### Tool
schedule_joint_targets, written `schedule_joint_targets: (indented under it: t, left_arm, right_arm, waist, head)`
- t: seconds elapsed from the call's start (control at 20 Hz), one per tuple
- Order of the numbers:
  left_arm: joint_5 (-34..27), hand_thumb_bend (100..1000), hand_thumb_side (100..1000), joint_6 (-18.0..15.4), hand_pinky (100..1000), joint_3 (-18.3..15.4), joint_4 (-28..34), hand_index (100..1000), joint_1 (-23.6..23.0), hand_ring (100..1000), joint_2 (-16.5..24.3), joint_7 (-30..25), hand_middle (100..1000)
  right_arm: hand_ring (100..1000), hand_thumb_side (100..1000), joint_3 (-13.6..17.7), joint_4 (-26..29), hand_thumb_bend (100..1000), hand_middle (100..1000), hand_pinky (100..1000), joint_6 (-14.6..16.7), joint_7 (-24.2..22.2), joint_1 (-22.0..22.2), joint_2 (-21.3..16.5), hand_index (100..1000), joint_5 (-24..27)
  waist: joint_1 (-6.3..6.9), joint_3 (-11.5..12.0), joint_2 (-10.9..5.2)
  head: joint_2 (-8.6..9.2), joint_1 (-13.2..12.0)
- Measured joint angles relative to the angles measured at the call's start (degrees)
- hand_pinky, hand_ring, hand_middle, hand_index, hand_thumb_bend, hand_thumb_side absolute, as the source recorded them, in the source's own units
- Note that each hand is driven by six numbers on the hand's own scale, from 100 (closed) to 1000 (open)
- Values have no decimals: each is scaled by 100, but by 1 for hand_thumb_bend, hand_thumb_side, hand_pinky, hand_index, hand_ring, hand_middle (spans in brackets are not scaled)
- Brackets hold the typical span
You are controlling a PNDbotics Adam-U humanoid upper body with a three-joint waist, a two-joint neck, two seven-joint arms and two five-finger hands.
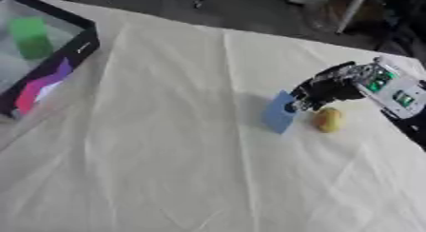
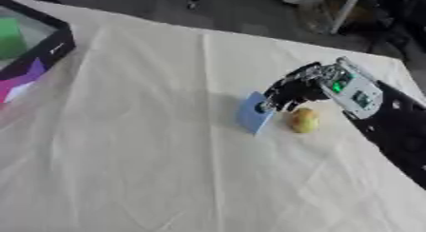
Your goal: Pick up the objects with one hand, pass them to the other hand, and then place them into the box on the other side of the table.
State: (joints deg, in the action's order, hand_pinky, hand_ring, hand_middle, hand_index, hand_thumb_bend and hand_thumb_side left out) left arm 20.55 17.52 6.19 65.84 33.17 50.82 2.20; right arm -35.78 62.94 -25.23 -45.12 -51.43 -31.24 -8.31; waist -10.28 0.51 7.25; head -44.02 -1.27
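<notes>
One blue flat block (image 1: 280,112), one yellow round fruit (image 1: 329,120), one box (image 1: 76,50), one green object (image 1: 32,37) inside it, one hand (image 2: 291,91)

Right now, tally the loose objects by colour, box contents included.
Blue: 1, flat blue piece, by the right hand
Yellow: 1, round yellow object on the cloth
Green: 1, green block in the box
Total: 3
</notes>
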Motion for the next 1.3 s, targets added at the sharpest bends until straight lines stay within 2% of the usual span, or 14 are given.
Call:
schedule_joint_targets:
  t: [0.65,1.3]
  left_arm:
    - [0,100,491,1,919,-1,0,746,0,741,-5,1,666]
    - [-2,100,493,3,918,-2,2,746,-9,739,-5,9,665]
  right_arm:
    - [915,414,38,-4,327,907,944,98,-18,56,193,963,-409]
    - [890,365,43,-42,424,884,930,117,-38,113,267,946,-869]
  waist:
    - [0,57,0]
    - [0,65,0]
  head:
    - [0,49]
    - [0,91]
